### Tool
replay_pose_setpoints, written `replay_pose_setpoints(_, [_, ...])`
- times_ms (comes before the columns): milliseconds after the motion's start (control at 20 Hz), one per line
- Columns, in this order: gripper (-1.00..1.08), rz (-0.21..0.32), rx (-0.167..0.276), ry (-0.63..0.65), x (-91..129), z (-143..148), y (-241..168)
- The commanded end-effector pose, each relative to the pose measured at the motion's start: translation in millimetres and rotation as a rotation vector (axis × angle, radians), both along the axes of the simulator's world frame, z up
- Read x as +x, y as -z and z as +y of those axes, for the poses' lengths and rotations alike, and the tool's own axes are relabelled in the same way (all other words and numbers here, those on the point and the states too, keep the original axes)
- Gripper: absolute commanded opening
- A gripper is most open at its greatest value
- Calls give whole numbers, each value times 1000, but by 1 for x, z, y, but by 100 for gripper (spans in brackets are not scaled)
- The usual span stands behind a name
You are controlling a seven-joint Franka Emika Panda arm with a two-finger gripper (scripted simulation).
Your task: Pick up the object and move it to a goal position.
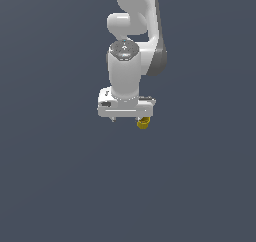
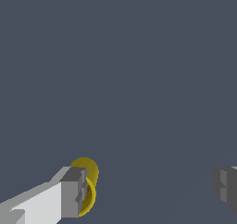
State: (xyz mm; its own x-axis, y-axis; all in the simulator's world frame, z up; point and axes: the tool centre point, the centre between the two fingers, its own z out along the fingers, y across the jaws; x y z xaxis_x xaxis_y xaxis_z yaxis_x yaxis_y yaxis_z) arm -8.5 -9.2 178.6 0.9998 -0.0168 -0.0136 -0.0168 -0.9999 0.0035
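Step in hand, by judgement: approach and alignment for the pick; grasp not yet made. Gripper [image 1: 128,120] hung from the white arm [image 1: 135,16] at frame centre of the exterior view, pointing down over bare grey ground [image 1: 55,186]. Fingers spread wide in the wrist view: one finger [image 2: 74,192] at lower left, the other at the far lower right edge, a broad empty gap between. Nothing clamped.

Object [image 1: 143,123] sat just below centre of the exterior view, under the end of the gripper body toward the exterior view's right. In the wrist view, seen at lower left, partly hidden behind the near finger and seemingly against it, not between the two. Contact or a narrow gap: could not tell.

Next move, as a guess: a sideways shift to bring the cylinder into the middle of the gap, then closing. Risk of a nudge or a topple from the finger beside it.

Look of the thing: tiny, yellow, round-walled, with a ring-like open rim visible beside the pad; far smaller than the gripper. No goal marker seen in either view.
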Motion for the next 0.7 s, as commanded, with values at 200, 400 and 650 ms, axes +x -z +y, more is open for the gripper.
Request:
replay_pose_setpoints(200, [100, 8, 2, -11, -2, 0, 3])
replay_pose_setpoints(400, [100, 23, 6, -32, -5, -1, 8])
replay_pose_setpoints(650, [100, 23, 6, -33, -5, -1, 8])
